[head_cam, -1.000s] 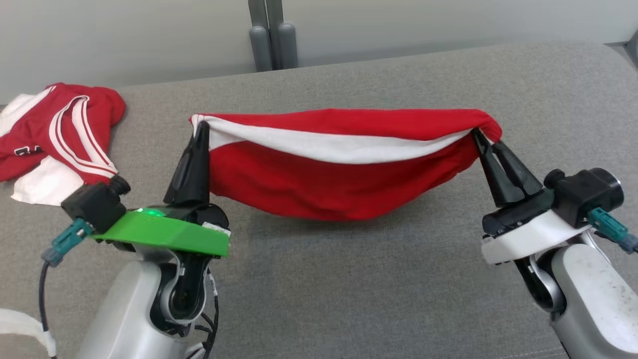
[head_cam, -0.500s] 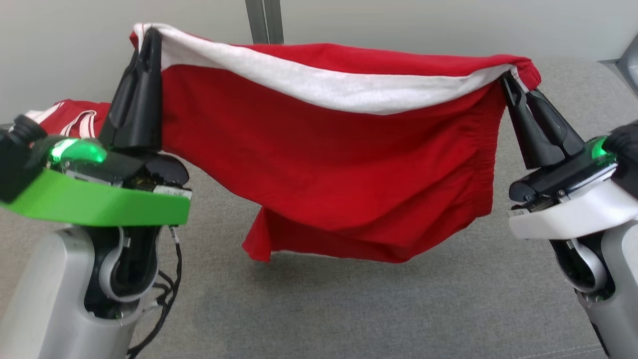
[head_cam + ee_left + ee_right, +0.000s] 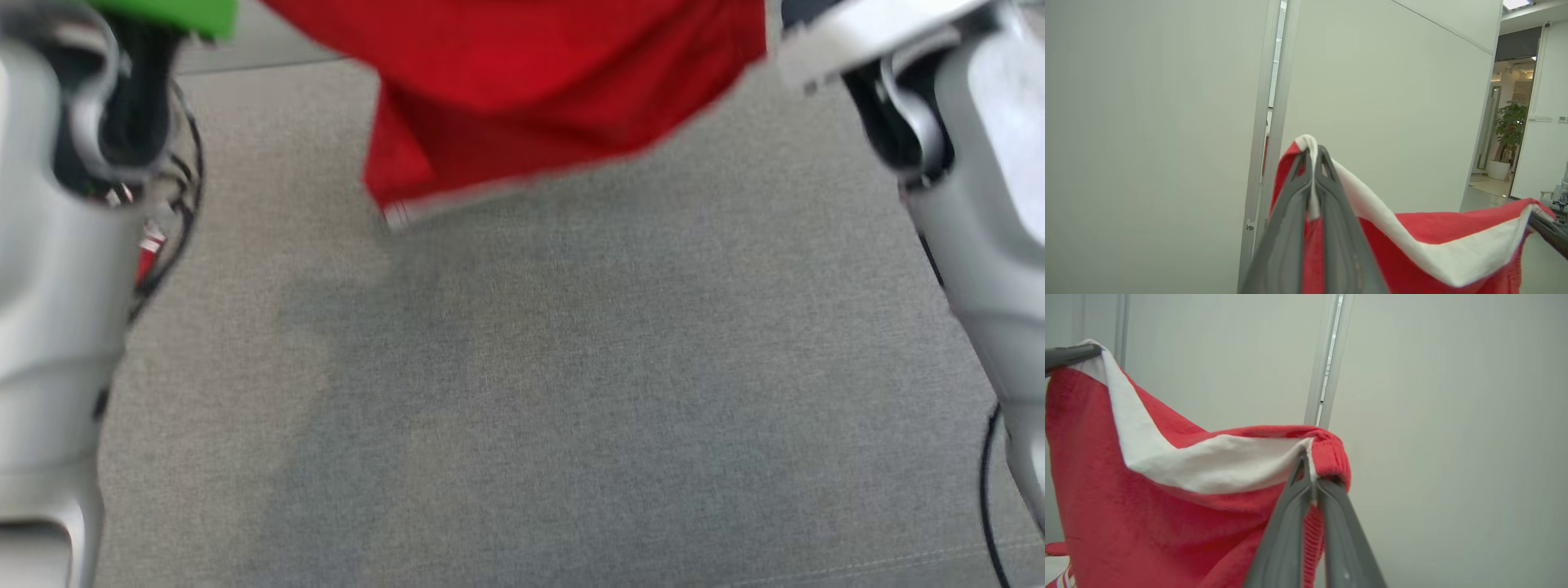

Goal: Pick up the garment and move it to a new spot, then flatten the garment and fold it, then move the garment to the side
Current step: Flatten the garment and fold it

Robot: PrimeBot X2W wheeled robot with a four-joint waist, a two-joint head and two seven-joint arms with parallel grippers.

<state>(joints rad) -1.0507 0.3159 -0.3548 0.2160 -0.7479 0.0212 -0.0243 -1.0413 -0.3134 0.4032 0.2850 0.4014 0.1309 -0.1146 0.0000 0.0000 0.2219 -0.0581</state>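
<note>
The garment (image 3: pixel 522 82) is red with a white inner band and hangs in the air above the grey cushion, its lower hem dangling at the top of the head view. In the left wrist view my left gripper (image 3: pixel 1313 152) is shut on one corner of the garment (image 3: pixel 1433 237), pinching the white band. My right gripper (image 3: pixel 1309 459) is shut on the opposite corner of the garment (image 3: pixel 1147 506). The cloth stretches between the two grippers. Both pale forearms flank the head view.
A broad grey cushion surface (image 3: pixel 531 392) lies below the hanging cloth. A pale wall with a vertical metal post (image 3: pixel 1327 359) stands behind. A corner of another red and white striped garment (image 3: pixel 1057 563) shows low in the right wrist view.
Both arms have lifted the garment high off the cushion, so it now hangs free. The grippers have risen out of the top of the head view.
</note>
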